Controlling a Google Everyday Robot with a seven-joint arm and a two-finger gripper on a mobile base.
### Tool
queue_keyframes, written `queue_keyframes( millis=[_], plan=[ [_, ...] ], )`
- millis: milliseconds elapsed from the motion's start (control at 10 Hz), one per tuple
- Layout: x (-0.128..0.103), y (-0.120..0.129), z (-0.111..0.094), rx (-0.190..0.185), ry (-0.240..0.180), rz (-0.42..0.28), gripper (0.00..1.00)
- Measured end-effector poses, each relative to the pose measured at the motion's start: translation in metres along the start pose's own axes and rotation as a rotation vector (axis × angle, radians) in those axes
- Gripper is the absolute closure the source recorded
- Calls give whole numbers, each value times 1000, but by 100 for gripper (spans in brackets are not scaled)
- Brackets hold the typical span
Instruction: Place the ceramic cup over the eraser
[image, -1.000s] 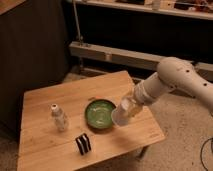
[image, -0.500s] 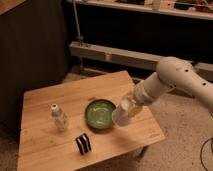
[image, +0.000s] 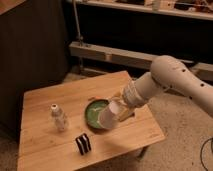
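The white ceramic cup (image: 110, 117) is held tilted at the end of my arm, above the right rim of the green bowl (image: 94, 113). My gripper (image: 120, 113) is shut on the cup, over the right middle of the wooden table (image: 45, 95). The black-and-white striped eraser (image: 83, 144) stands on the table near the front edge, down and to the left of the cup and apart from it.
A clear plastic bottle with a white cap (image: 59, 118) stands left of the bowl. My white arm (image: 170, 80) reaches in from the right. A dark cabinet stands behind the table on the left, and a metal rail runs behind it.
My gripper has moved the cup a little to the left, still over the bowl's right rim. The eraser, bottle and bowl have not moved.
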Motion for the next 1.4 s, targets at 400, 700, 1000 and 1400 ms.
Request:
queue_keyframes(
  millis=[400,700,1000,1400],
  plan=[
    [-101,52,10,-71,16,-281,100],
    [-147,49,37,-134,50,-391,100],
    [-157,18,71,-175,90,-403,100],
    [-114,-19,75,-197,113,-321,100]
  ],
)
